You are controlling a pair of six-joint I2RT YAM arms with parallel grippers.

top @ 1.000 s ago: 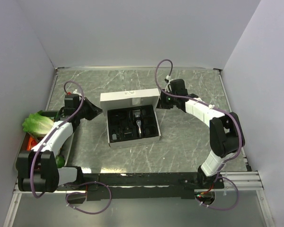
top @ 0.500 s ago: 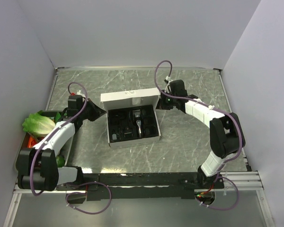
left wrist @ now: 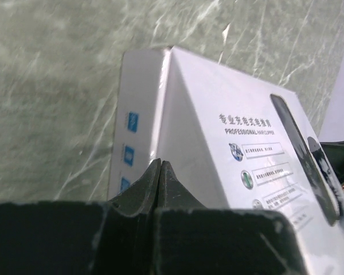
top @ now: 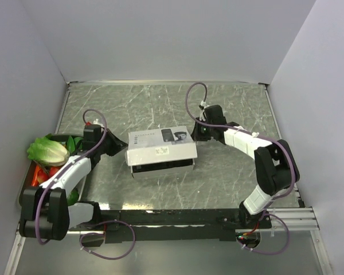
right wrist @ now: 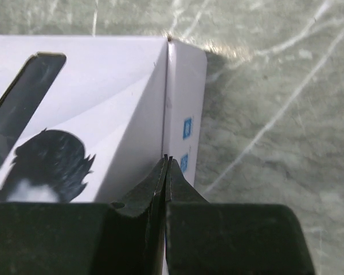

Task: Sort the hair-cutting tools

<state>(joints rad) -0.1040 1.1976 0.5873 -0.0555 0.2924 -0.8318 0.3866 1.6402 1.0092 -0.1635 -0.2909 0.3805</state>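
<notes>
The white box (top: 161,152) sits mid-counter (top: 235,172) with its printed lid only partly lowered over it. A thin dark strip shows under the lid's 6 o'clock edge, so the lid is not fully seated. The clipper, combs and cord are nowhere in view; most likely they are inside, under the lid, though that cannot be checked from here.

The left jaws are clenched on nothing, their tips against or just short of the lid's 9 o'clock edge. The right jaws are likewise pressed together and empty, at the lid's 2 o'clock corner. Whether either pair actually touches the card is hard to tell.

By this reading the sorting is nearly done: nothing loose lies on the counter around the box. What seems left is pressing the lid home and drawing both arms clear.
</notes>
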